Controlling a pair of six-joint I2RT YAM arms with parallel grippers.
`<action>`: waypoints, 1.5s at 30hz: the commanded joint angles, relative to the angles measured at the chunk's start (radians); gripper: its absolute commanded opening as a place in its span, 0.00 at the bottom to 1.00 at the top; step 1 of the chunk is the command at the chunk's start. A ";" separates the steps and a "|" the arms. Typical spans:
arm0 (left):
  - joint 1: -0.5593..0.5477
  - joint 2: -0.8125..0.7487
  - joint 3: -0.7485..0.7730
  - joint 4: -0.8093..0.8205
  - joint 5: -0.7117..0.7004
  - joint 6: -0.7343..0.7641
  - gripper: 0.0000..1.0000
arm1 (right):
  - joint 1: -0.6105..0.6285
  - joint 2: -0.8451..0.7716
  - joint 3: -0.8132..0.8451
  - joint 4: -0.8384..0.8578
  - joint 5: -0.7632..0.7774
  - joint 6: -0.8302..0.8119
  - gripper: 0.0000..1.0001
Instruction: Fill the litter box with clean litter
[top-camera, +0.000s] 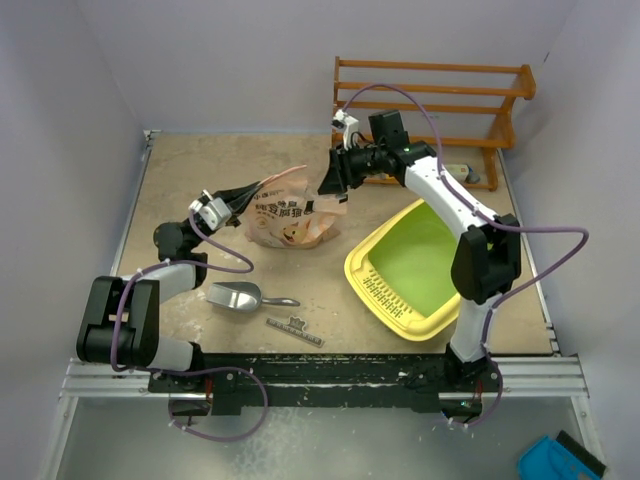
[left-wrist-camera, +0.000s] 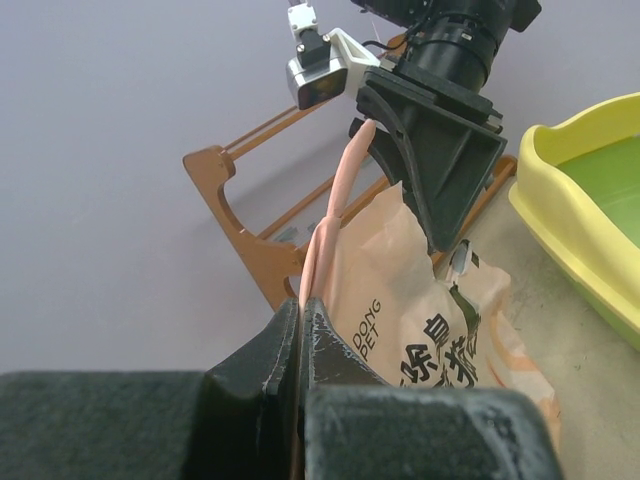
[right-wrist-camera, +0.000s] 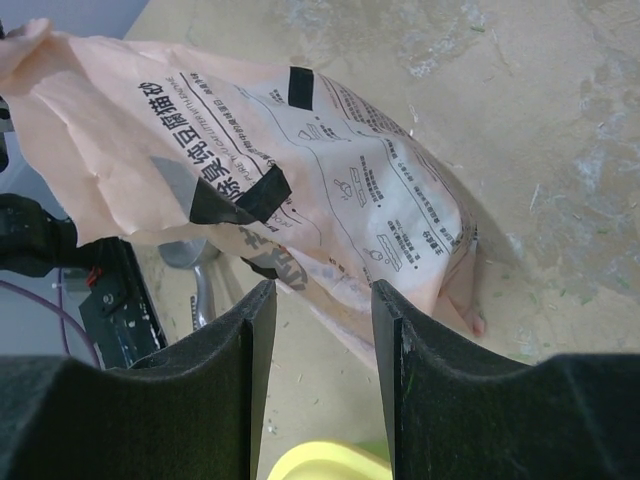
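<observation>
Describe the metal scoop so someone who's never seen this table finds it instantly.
Find the big yellow litter box on the right. Left of it, in front of the tan litter bag, lies the scoop. It is the only shiny silver thing, with a thin handle.

Soft, even, bright overhead light; a faint shadow hugs the bag (top-camera: 285, 222) on the worktop (top-camera: 190, 170). In both wrist views the near tool fingers (right-wrist-camera: 250, 380) blur dark; the bag's print is sharp.
</observation>
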 joint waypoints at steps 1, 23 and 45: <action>-0.013 -0.037 0.021 0.137 -0.028 -0.029 0.00 | 0.012 0.026 0.050 0.023 -0.049 -0.029 0.45; -0.012 -0.032 0.025 0.136 -0.029 -0.055 0.00 | 0.094 0.035 0.080 -0.135 0.036 -0.148 0.45; -0.015 -0.051 0.020 0.135 -0.010 -0.085 0.00 | 0.114 -0.024 0.011 -0.091 0.122 -0.151 0.46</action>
